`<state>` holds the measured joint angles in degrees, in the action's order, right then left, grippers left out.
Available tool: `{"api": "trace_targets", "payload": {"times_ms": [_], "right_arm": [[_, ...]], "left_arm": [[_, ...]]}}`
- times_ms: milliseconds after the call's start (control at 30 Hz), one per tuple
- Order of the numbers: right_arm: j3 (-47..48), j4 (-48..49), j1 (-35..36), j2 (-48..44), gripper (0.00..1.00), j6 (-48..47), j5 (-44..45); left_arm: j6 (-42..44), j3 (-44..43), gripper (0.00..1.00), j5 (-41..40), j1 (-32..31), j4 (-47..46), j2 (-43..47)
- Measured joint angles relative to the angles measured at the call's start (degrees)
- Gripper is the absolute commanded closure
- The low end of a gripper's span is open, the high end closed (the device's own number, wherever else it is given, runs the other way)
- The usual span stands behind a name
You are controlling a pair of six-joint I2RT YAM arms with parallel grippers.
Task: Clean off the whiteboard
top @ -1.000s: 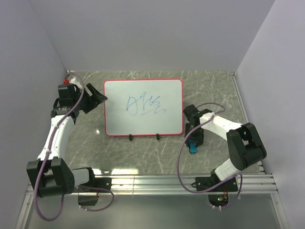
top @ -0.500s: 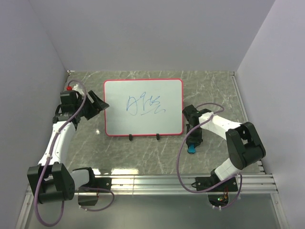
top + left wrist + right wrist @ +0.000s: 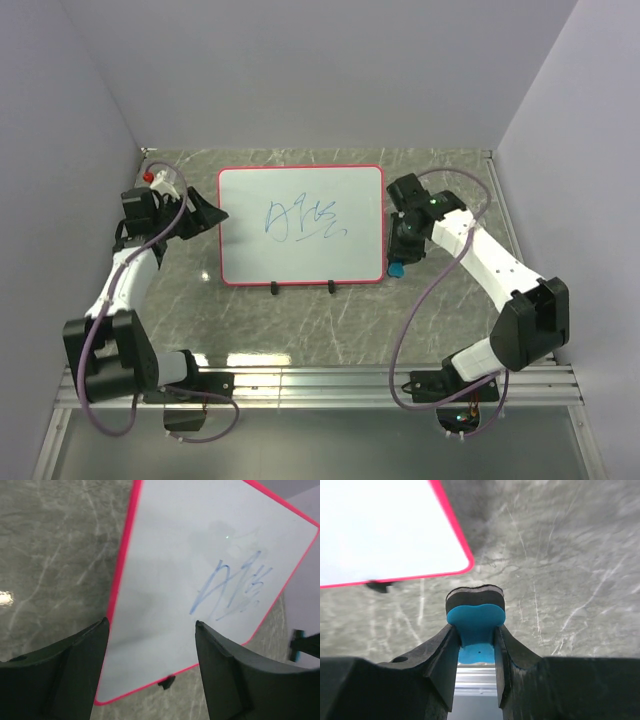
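The whiteboard (image 3: 300, 225), white with a red-pink frame and two small black feet on its near edge, stands propped up on the marble table and carries a blue scribble (image 3: 305, 220). It also shows in the left wrist view (image 3: 200, 580) and its corner in the right wrist view (image 3: 380, 530). My right gripper (image 3: 398, 262) is shut on a blue eraser (image 3: 475, 625) with a dark felt face, held just off the board's right near corner. My left gripper (image 3: 212, 213) is open and empty at the board's left edge, jaws wide over it (image 3: 150, 650).
A red-capped piece sits on top of the left gripper. Grey walls close in the table on three sides. A metal rail (image 3: 330, 385) runs along the near edge by the arm bases.
My right gripper lifted the blue eraser from the table and carried it up and back to the board's right near corner. My left gripper barely moved at the board's left edge.
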<state>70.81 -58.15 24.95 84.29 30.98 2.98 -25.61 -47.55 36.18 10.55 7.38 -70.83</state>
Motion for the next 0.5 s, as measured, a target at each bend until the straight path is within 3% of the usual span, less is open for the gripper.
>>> {"api": "trace_targets", "payload": {"times_ms": [267, 500], "right_arm": [[11.87, -7.91, 0.04, -0.15, 1.0, 0.72, 2.47], [14.29, -9.88, 0.04, 1.44, 1.0, 3.93, 3.13]], "left_arm": [[-2.43, -2.01, 0.28, 5.79, 2.14, -12.33, -17.31], [-9.86, -8.61, 0.35, 13.05, 2.08, -23.89, -27.39]]}}
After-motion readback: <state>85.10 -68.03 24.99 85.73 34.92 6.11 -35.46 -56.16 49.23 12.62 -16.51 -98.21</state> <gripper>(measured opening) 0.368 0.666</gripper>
